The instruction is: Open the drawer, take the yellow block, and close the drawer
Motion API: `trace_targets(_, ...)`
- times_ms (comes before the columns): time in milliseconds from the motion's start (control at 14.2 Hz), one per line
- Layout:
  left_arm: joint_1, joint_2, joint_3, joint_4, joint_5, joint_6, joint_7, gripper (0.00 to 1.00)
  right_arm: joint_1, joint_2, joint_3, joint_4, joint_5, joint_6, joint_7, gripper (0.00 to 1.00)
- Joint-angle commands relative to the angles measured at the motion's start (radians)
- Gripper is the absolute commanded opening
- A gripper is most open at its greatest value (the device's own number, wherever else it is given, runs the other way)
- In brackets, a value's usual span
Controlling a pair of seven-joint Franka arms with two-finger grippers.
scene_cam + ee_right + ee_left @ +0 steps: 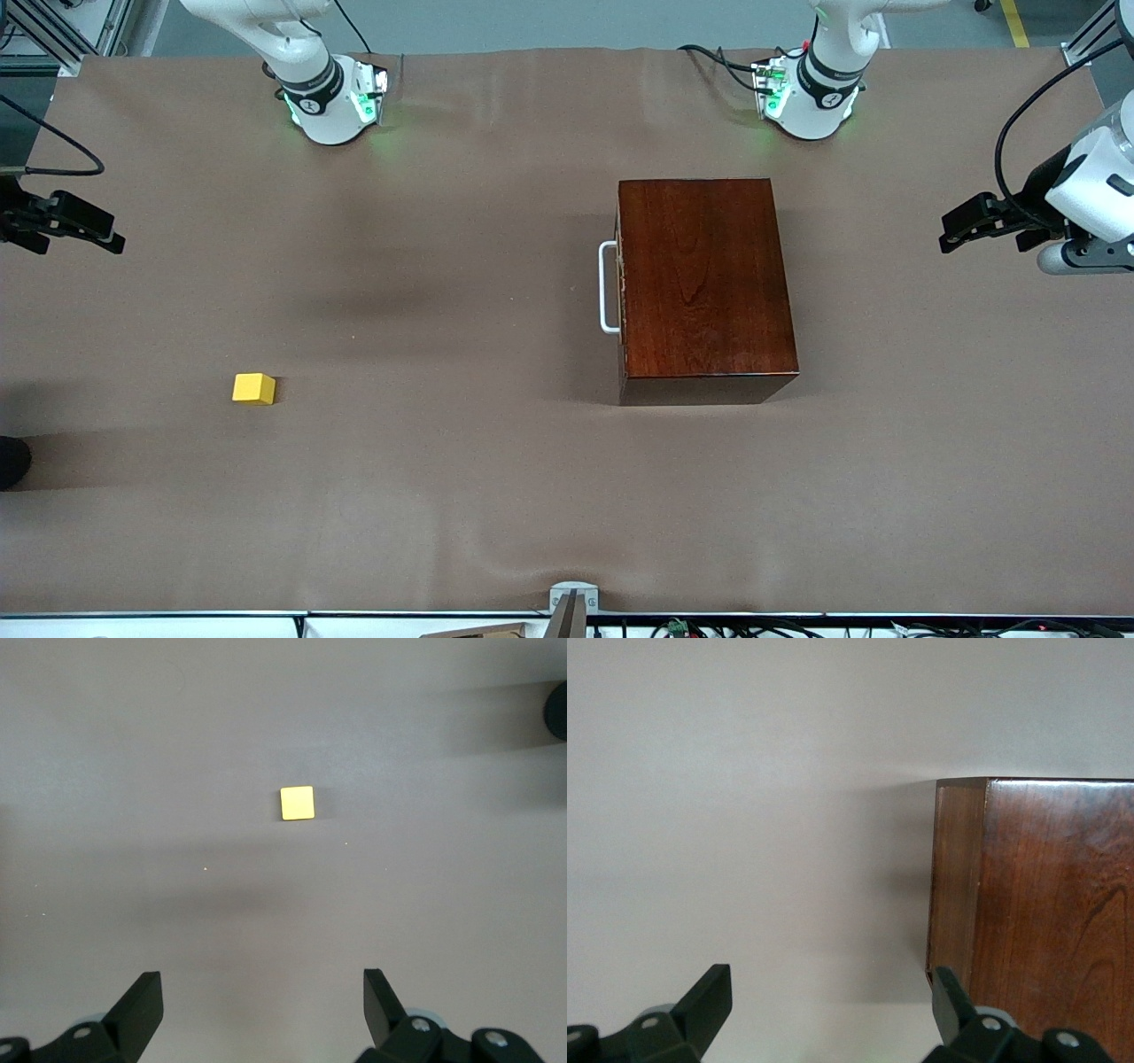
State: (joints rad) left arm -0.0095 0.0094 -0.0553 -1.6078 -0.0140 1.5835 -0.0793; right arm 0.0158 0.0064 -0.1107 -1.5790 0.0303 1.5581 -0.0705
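I have both arms pulled back and waiting, one at each end of the bench point(496, 496). The right hand point(113, 241) hangs up in the air over the right arm's end of the brown cover, fingers point(142, 1005) spread wide with nothing between them. The left hand point(948, 232) hangs over the left arm's end, and its fingers point(709, 1001) stand wide apart too, holding nothing.

The dark reddish-brown wooden box point(704, 283) sits on the bench toward the left arm's end, roughly in front of the left arm's base. Its drawer point(622, 288) is shut, flush with the box, and the white bar handle point(607, 288) pokes out of the face that looks toward the right arm's end (at about 9 o'clock from the box's middle in my front view). From the left wrist camera I see one corner and a glossy side of the box, just beside one fingertip in the picture.

The yellow block point(254, 388) lies out on the open bench, not in the drawer, toward the right arm's end and nearer to the front camera than the box; from the box it sits at about 8 o'clock in the front view, well apart. It rests flat, touching nothing else, and shows ahead of the spread fingers in the right wrist view.
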Motion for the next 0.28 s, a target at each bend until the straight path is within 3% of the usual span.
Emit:
trace_targets(0, 0.0, -0.023, -0.02, -0.017, 0.064, 0.013, 0.015, 1.0, -0.002, 0.006, 0.003, 0.019, -0.021, -0.01, 0.017, 1.0)
trace_targets(211, 0.005, -0.023, -0.024, -0.014, 0.065, 0.013, 0.015, 1.0, -0.002, 0.006, 0.003, 0.019, -0.021, -0.009, 0.017, 1.0)
